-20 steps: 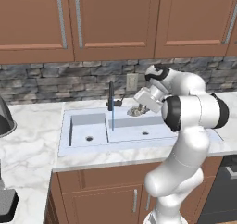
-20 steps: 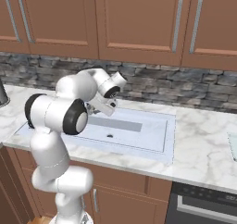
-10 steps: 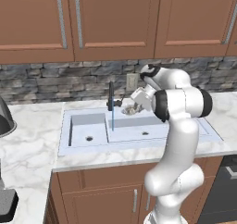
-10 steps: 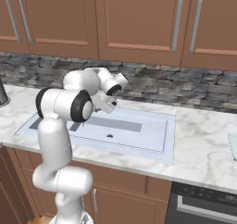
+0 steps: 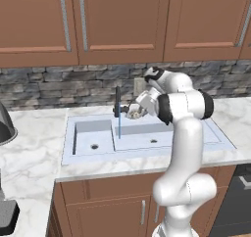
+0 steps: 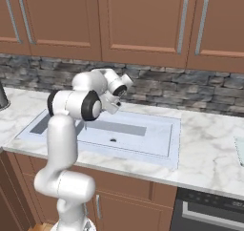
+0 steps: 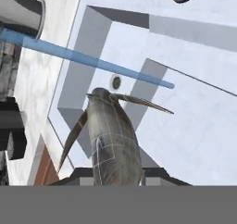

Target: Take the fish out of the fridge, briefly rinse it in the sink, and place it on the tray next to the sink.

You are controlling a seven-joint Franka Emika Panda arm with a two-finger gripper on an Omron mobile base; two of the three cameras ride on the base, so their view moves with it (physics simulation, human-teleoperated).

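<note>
White marble table point(image 5: 34, 157) runs along the front, brown wood cabinet doors below it, a dark oven front at the lower right. Pale blue-grey double sink point(image 5: 147, 145) is set in the table, two round drains, thin black faucet point(image 5: 117, 101) at its back edge with a blue water stream point(image 7: 88, 61) falling into the basin. Tool point(image 5: 131, 112) is clamped narrow on the fish point(image 7: 113, 140), holding it over the sink just beside the stream, near the faucet. Pale tray point(image 6: 239, 150) edge lies on the table far right, well apart. Behind: grey stone backsplash, brown upper cabinets with metal handles. No readable writing.
</note>
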